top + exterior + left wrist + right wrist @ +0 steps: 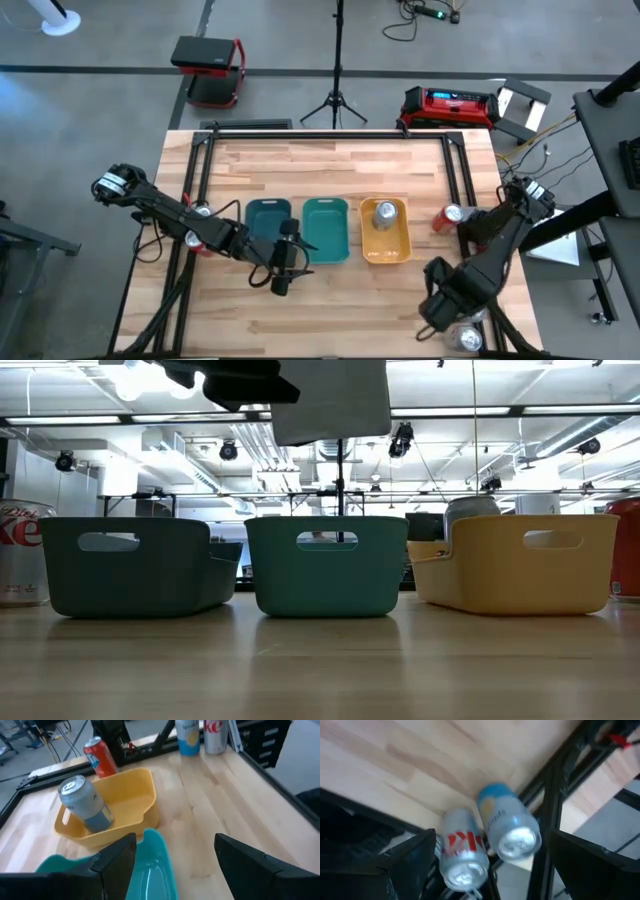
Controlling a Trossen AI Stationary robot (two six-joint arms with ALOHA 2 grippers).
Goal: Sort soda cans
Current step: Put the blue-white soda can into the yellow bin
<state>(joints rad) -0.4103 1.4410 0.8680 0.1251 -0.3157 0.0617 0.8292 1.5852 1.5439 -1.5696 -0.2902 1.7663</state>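
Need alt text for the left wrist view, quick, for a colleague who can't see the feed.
A silver soda can stands in a yellow tray on the wooden table, seen past the open left gripper, which is above a teal tray. A red can stands beyond the yellow tray; two more cans stand at the table edge.

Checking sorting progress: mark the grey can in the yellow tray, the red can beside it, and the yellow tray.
Grey metal can [385,212], high view, shiny top.
Red metal can [449,216], high view, top.
Yellow plastic tray [387,256], high view, bare floor.
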